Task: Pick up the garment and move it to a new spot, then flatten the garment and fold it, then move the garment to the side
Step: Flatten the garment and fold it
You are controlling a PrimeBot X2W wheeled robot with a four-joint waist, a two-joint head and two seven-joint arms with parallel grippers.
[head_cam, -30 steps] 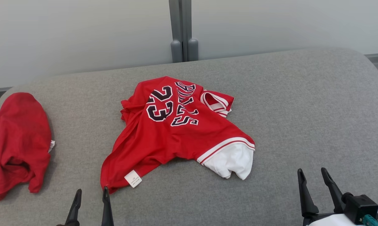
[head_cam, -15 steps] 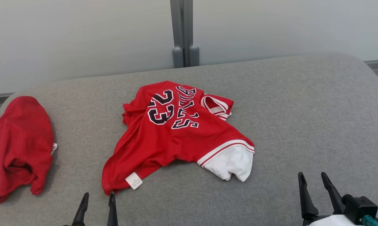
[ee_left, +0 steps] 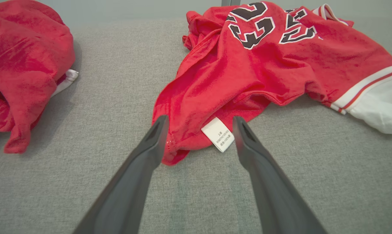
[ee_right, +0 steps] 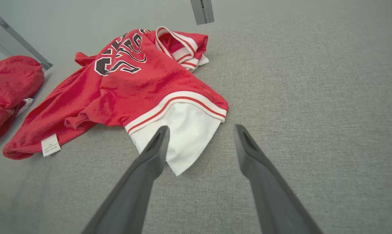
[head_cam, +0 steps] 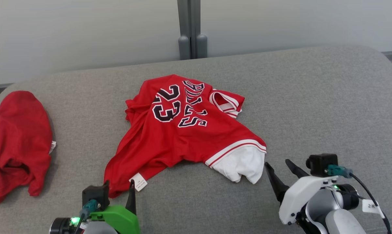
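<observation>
Where the jersey (head_cam: 182, 139) folds, lettering (head_cam: 193, 109) is part-hidden.

You're looking at an office or lab test bay: frosted partition panels (head_cam: 85, 32) joined by a grey metal post (head_cam: 188, 19), and a plain grey fabric-padded bench (head_cam: 322, 104) set in front of them

Bright, even light — soft shadows, wide-angle wrist distortion.
</observation>
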